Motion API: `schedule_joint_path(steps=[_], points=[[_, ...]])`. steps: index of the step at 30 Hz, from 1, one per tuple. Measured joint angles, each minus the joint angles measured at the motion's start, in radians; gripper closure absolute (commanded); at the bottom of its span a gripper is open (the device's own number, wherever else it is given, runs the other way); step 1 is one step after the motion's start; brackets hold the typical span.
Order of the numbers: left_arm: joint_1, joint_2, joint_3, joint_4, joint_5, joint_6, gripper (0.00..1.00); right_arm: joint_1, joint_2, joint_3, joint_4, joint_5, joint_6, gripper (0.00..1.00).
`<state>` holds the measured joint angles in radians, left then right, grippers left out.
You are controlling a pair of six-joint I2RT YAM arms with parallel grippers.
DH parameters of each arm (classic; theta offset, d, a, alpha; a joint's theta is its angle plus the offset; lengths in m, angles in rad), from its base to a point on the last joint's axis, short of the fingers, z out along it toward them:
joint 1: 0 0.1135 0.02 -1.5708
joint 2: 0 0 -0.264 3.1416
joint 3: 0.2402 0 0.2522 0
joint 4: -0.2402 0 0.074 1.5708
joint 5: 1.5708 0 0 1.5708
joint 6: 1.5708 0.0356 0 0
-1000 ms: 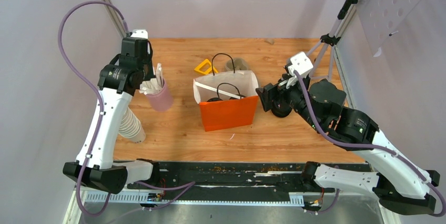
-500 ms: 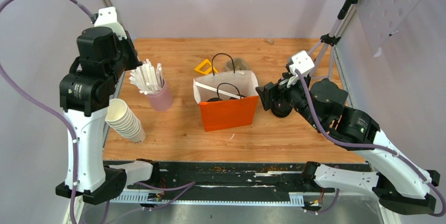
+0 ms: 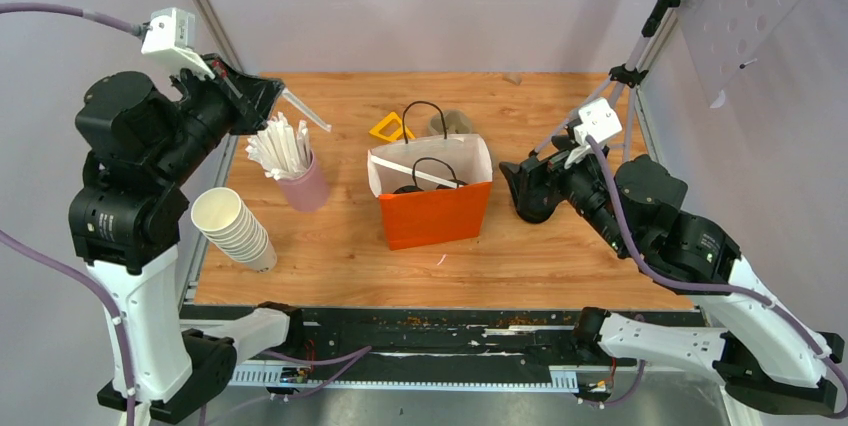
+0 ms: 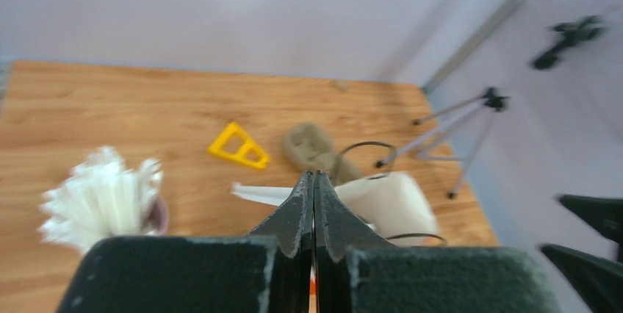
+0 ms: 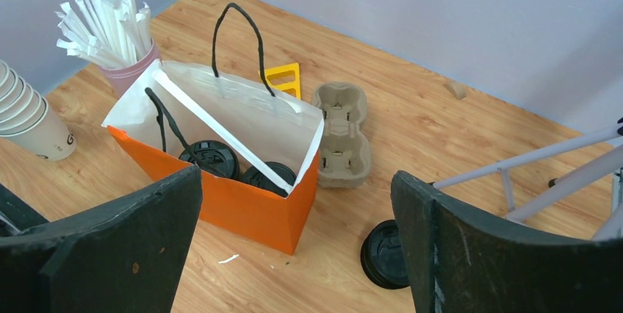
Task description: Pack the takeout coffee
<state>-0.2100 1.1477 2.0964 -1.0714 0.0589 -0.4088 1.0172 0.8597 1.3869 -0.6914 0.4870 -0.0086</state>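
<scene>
Clamping a wrapped straw, the left fingers are together; the right fingers gape wide near a stack of black lids

Orange paper bag stands upright at the centre of the bench, mouth open, black handles up; dark lids show inside. At 9 o'clock from the bag: pink holder packed with white straws. At 8 o'clock: stack of cream cups, lying tilted near the bench edge. At 11 o'clock: yellow triangular piece. At 12 o'clock: pulp carrier, partly hidden behind the bag. Left gripper is raised at 10 o'clock, jaws closed on a single straw. Right gripper sits at 3 o'clock, just beside the bag, jaws spread wide.
</scene>
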Motion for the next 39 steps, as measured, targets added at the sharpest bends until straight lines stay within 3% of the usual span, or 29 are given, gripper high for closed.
schedule_joint_path(steps=[9,13,16,27,39], points=[[0.001,-0.045,-0.121,0.399,0.387,-0.225,1.0,0.0,-0.019,0.002,-0.009,0.026,-0.004,0.0],[0.001,-0.062,-0.283,0.68,0.549,-0.405,1.0,0.0,-0.03,0.002,-0.013,0.045,-0.003,0.0],[0.001,-0.058,-0.367,0.782,0.607,-0.487,1.0,0.0,-0.04,0.005,-0.019,0.057,0.009,0.0],[-0.01,-0.07,-0.652,0.923,0.647,-0.575,1.0,0.0,-0.068,0.016,-0.036,0.072,0.033,0.0],[-0.232,0.001,-0.844,1.007,0.578,-0.574,1.0,0.0,-0.063,0.02,-0.054,0.082,0.034,0.0]])
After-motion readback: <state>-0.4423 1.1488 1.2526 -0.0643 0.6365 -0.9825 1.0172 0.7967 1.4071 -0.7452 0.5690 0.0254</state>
